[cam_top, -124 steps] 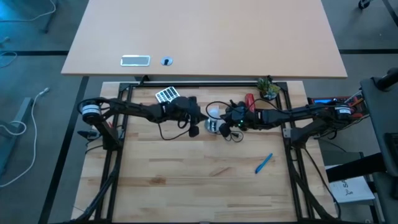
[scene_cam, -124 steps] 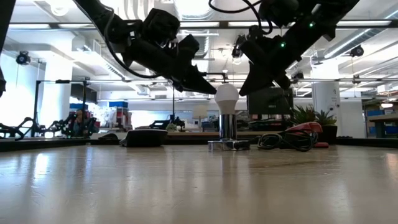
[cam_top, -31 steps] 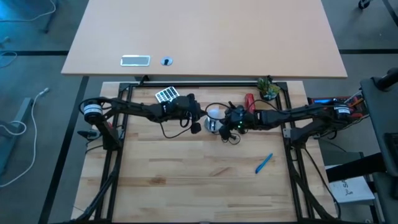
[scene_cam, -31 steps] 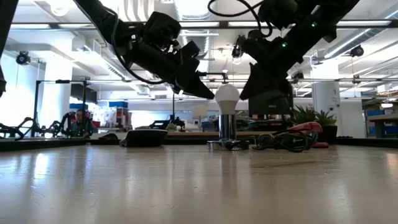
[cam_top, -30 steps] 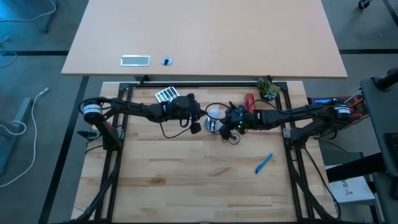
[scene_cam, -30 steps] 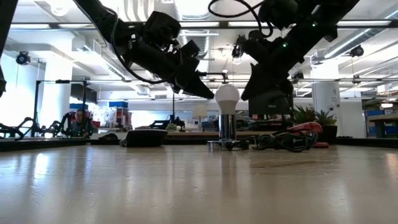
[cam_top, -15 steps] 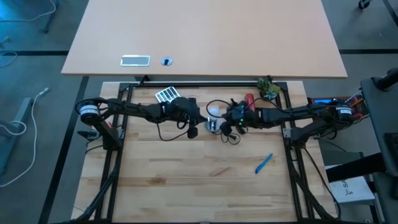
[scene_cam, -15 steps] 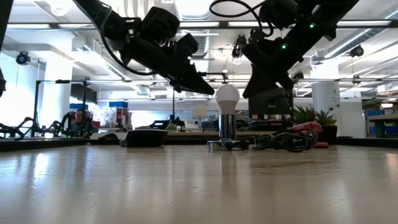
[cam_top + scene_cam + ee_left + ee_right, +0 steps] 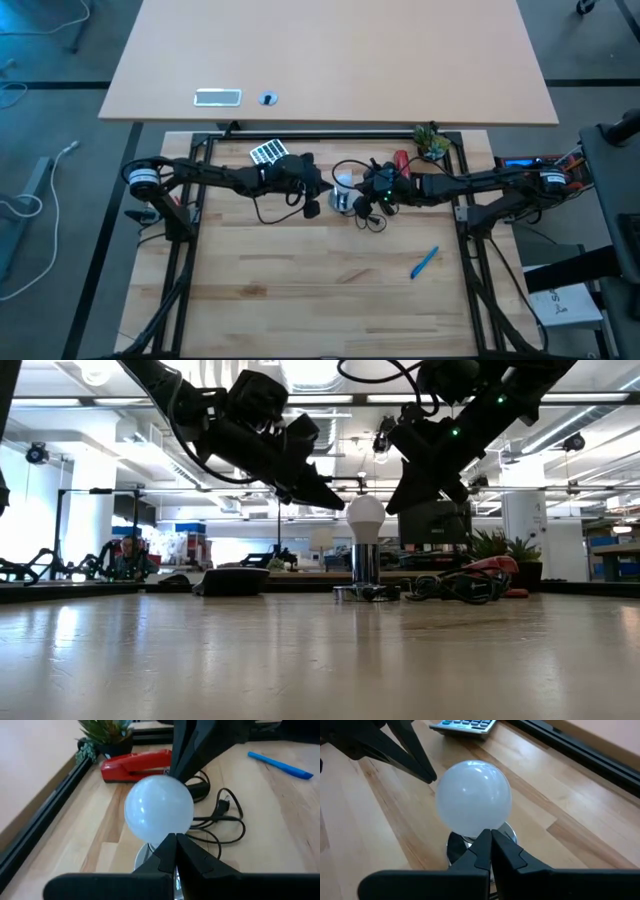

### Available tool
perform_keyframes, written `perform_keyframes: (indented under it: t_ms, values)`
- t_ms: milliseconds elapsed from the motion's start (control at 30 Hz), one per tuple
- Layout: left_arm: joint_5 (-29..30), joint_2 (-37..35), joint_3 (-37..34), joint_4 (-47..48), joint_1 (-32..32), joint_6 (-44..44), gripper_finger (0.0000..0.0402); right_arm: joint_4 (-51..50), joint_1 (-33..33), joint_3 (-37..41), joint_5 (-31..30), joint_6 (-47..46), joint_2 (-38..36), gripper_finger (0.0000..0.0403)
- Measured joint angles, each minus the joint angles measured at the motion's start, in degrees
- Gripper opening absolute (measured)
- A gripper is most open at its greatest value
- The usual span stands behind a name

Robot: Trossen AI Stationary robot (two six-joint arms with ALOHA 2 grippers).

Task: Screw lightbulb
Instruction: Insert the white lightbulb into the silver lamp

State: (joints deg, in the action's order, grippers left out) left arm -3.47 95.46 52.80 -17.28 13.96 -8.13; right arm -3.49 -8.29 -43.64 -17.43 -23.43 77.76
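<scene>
One lightbulb [image 9: 365, 514] is standing upright in the silver socket [image 9: 366, 566] near the table's twelve o'clock edge. The left gripper [image 9: 335, 501] is hovering at its nine o'clock, fingers clenched on nothing; the right gripper [image 9: 392, 506] is poised at its three o'clock, likewise clamped empty. Pale wood planks [image 9: 320, 290] are carrying one red stapler [image 9: 135, 764], one blue pen [image 9: 424, 263], one calculator [image 9: 268, 153] and one potted plant [image 9: 431, 141]. Beyond, a bright open workshop is showing.
</scene>
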Motion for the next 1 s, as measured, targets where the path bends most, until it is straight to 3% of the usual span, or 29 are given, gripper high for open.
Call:
perform_keyframes:
  t_ms: [700,1000]
  values:
    - [0.4,3.8,-0.1,-4.8,0.5,0.0,0.0000,1.3,0.0,0.0,0.9,0.7,1.1,0.0000]
    - [0.5,3.8,-0.1,-5.7,0.4,0.4,0.0000,6.8,0.2,0.1,6.7,0.5,3.8,0.0000]
